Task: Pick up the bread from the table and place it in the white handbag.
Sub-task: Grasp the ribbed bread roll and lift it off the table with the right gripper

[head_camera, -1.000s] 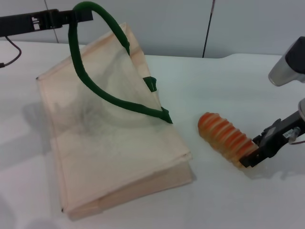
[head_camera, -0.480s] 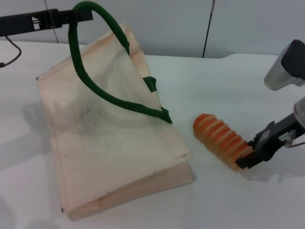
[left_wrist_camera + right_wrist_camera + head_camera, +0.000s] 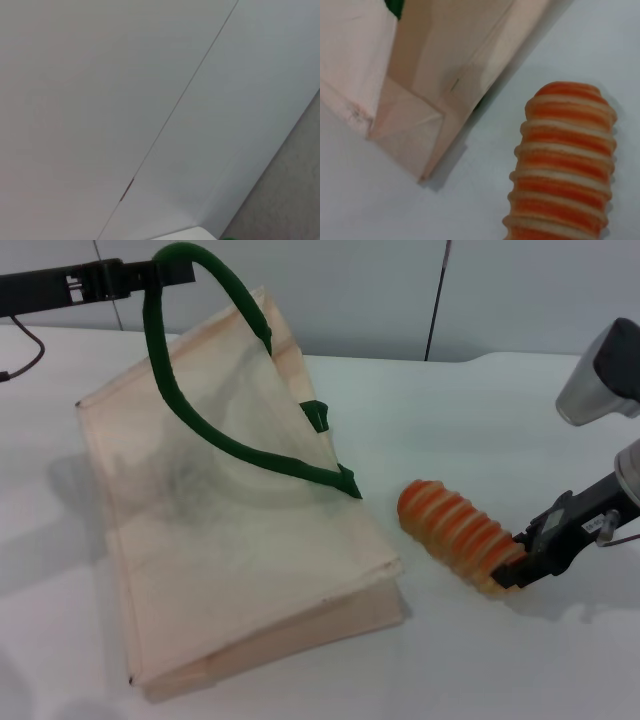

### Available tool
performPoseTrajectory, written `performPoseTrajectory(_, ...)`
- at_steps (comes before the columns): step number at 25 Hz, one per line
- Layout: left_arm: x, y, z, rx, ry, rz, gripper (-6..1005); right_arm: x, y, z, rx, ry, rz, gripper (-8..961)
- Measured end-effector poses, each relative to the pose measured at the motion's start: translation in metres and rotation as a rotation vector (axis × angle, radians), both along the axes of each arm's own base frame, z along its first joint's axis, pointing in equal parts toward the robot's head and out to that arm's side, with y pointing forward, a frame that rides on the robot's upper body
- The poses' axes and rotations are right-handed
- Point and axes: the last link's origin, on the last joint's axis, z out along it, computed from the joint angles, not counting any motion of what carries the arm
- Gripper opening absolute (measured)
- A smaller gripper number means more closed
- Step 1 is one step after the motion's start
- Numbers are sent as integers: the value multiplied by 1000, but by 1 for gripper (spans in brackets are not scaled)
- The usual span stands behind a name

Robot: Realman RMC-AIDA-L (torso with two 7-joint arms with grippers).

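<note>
The bread [image 3: 450, 533], an orange loaf with cream ridges, lies just right of the white handbag [image 3: 220, 550] on the table [image 3: 480, 410]. My right gripper [image 3: 512, 568] is closing on the bread's right end, low over the table. The right wrist view shows the bread [image 3: 562, 165] close to the bag's bottom corner [image 3: 420, 125]. My left gripper [image 3: 172, 272] is at the upper left, shut on one dark green handle [image 3: 190, 400], and holds that side of the bag raised so the mouth gapes. The left wrist view shows mostly wall.
The second green handle [image 3: 316, 416] pokes out behind the raised bag panel. A grey wall with a vertical seam [image 3: 437, 300] stands behind the table. White tabletop lies right of and in front of the bread.
My right gripper has moved left with the bread, bringing it closer to the bag's side. The left gripper and the raised handle have not moved.
</note>
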Motion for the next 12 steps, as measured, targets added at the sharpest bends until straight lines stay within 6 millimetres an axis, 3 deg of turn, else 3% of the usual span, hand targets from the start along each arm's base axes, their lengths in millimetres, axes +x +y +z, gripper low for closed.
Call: performPoseTrajectory(12, 0, 0, 0, -2, -2, 2, 217, -2, 8, 7, 62, 35, -8, 493)
